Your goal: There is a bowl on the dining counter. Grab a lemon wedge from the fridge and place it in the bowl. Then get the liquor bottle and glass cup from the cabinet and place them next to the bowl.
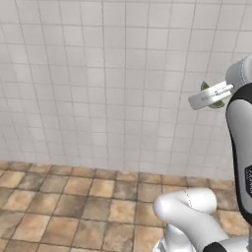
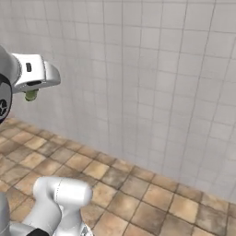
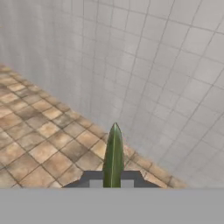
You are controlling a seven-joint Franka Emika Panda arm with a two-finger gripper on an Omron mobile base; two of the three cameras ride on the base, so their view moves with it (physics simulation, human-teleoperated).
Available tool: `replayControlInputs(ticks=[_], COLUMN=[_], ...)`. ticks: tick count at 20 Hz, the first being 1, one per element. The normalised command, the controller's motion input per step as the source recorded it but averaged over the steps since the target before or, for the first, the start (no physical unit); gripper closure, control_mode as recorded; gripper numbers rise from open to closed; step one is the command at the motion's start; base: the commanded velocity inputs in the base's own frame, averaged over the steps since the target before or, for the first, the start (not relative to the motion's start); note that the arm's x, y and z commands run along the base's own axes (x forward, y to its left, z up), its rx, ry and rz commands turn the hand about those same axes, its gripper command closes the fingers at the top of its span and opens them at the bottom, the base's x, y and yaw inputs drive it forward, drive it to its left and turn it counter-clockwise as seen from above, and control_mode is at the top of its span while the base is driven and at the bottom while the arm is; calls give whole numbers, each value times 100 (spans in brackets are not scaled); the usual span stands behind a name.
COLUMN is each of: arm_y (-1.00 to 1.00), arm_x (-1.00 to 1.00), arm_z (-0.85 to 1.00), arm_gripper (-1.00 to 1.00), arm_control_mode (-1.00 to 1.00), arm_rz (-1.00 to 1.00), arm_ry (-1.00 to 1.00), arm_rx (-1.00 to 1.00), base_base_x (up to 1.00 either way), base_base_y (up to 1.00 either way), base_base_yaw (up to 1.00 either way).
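- End effector (image 3: 113,181) clamped on green wedge (image 3: 113,153), held edge-on, well above floor (image 1: 74,206).
- Tiled wall (image 1: 98,74) stands beyond the wedge.

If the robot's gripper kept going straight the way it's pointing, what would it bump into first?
Probably the white tiled wall. The gripper, shut on the lemon wedge, points toward where wall meets brown tiled floor; depth is hard to judge.

The lemon wedge (image 3: 113,153) sits between the gripper (image 3: 113,177) fingers at six o'clock, tiled wall (image 3: 144,61) ahead at twelve, floor (image 3: 39,140) below.
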Motion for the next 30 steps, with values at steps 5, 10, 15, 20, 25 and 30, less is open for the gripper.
replayControlInputs(ticks=[5, 10, 15, 20, 25, 30], arm_y=[0, 0, 0, 0, 0, 0], arm_x=[0, 0, 0, 0, 0, 0], arm_z=[0, 0, 0, 0, 0, 0], arm_gripper=[100, 100, 100, 100, 100, 100], arm_control_mode=[100, 100, 100, 100, 100, 100], arm_rz=[0, 0, 0, 0, 0, 0], arm_ry=[0, 0, 0, 0, 0, 0], arm_rx=[0, 0, 0, 0, 0, 0], base_base_x=[45, 54, 73, 92, 100, 100], base_base_y=[0, 0, 0, -3, -8, -18], base_base_yaw=[73, 74, 72, 68, 62, 57])
